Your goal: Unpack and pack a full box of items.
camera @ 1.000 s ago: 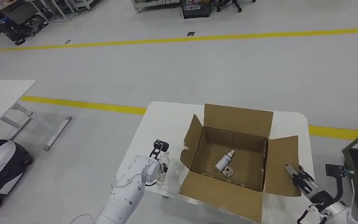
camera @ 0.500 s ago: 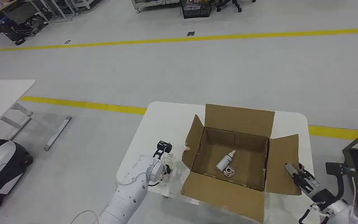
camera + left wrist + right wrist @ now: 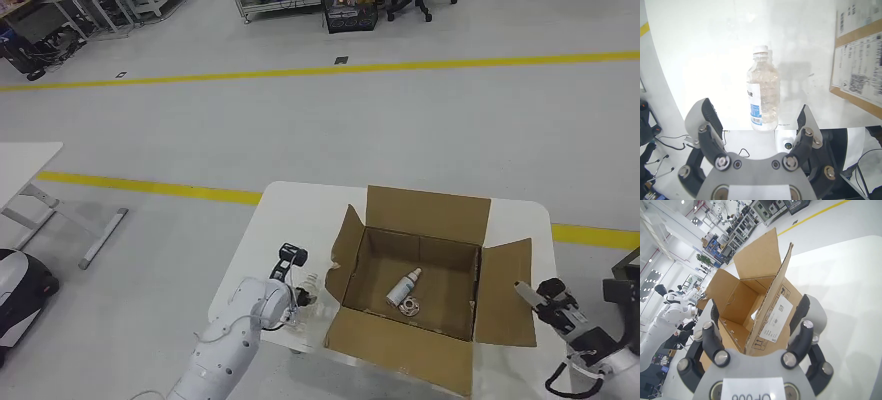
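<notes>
– On the white table (image 3: pixel 300 215), what takes up the most room?

– An open cardboard box (image 3: pixel 428 212) with its flaps folded out. From the top view it covers the table's 3 o'clock half.

– And the arms?

– The left gripper (image 3: pixel 755 106) hangs over the table's near edge, at about 8 o'clock from the box. Its fingers are spread wide and released, one on each side of the base end of a clear bottle (image 3: pixel 762 89), and neither touches it. The right gripper (image 3: pixel 760 302) is at 4 o'clock from the box, just beside the flap folded out there. Its fingers are also apart and grip nothing.

– Where exactly is the clear bottle?

– Outside the box, on the table, just beside the box's 9 o'clock flap. It seems to lie on its side. The base is at the table's edge and the white cap points away from the left gripper.

– What is inside the box?

– A white spray bottle (image 3: pixel 403 287) lies on the box floor near the middle, nozzle toward 1 o'clock. A small round piece (image 3: pixel 408 307) lies just beside it at 6 o'clock, too small to identify.
</notes>
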